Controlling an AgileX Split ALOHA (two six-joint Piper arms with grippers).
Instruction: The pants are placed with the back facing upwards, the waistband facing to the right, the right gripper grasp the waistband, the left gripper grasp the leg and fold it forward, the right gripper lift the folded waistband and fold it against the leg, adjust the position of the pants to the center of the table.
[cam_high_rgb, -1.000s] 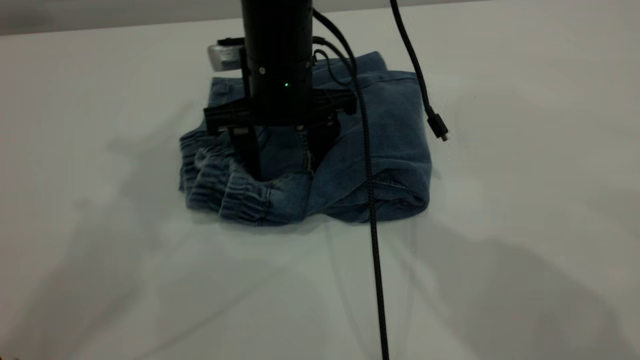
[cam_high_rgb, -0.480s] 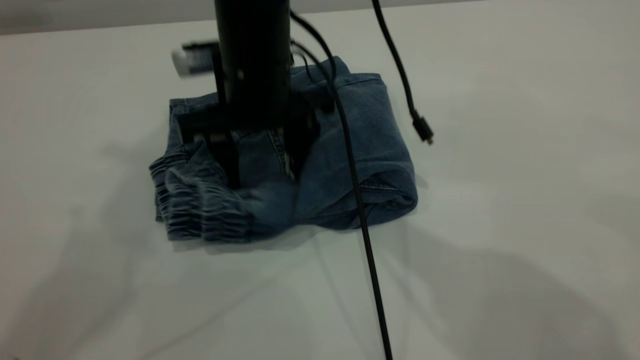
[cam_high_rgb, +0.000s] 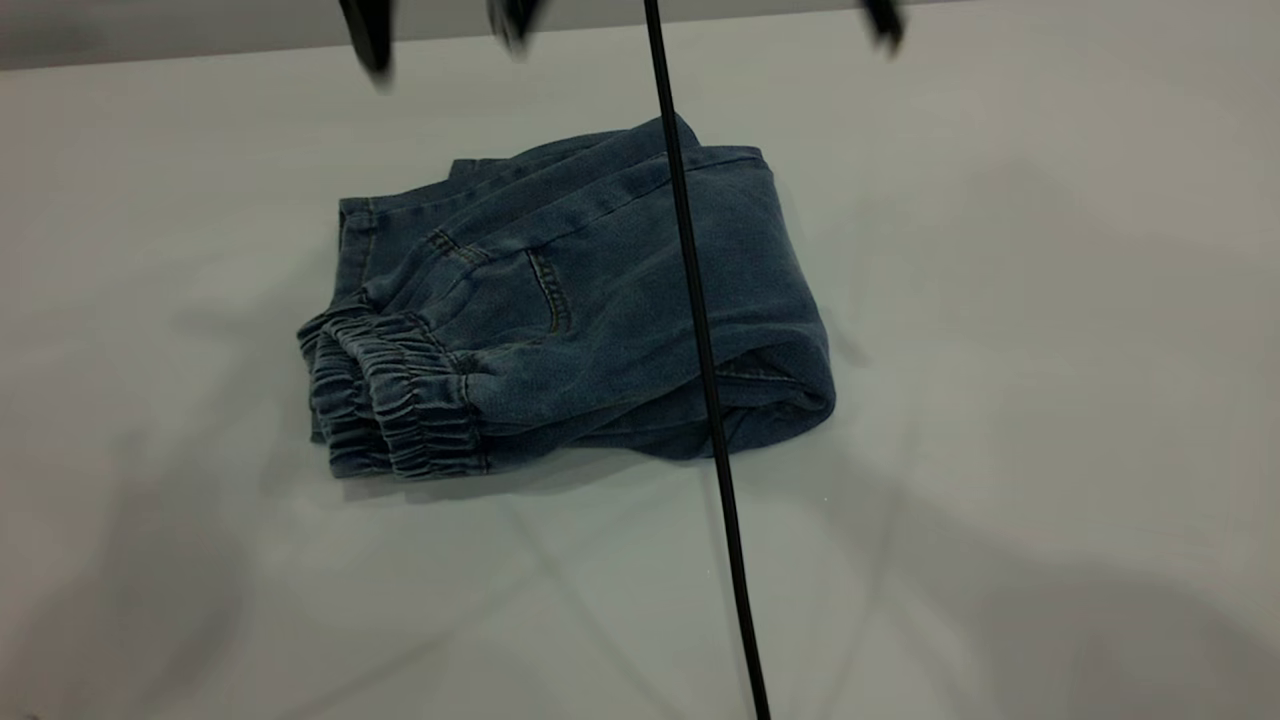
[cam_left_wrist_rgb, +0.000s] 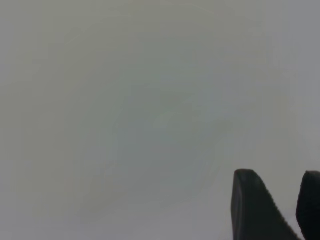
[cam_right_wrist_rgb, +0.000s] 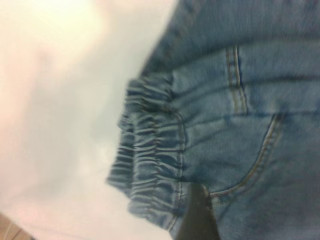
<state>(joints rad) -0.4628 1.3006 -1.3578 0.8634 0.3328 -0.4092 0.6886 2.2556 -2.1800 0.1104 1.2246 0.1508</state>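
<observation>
The pants (cam_high_rgb: 600, 290) lie folded into a compact bundle on the table (cam_high_rgb: 1000, 400), front pocket up. The ruched waistband (cam_high_rgb: 390, 400) is stacked at the bundle's left end, and it also shows in the right wrist view (cam_right_wrist_rgb: 150, 155). The leg is folded into the bundle and hidden. My right gripper (cam_high_rgb: 440, 30) hangs high above the pants at the picture's top edge, open and holding nothing; one of its fingers (cam_right_wrist_rgb: 200, 217) shows over the denim. My left gripper (cam_left_wrist_rgb: 280, 175) is away from the pants over bare table, its fingers apart and empty.
A black cable (cam_high_rgb: 710, 400) hangs down across the pants' right half and runs toward the near edge. A loose cable plug (cam_high_rgb: 885, 25) dangles at the top right. Bare table surrounds the bundle on all sides.
The right arm dragged the bundle leftward, then let go and rose off the pants to the top of the view. The denim under it has settled flat.
</observation>
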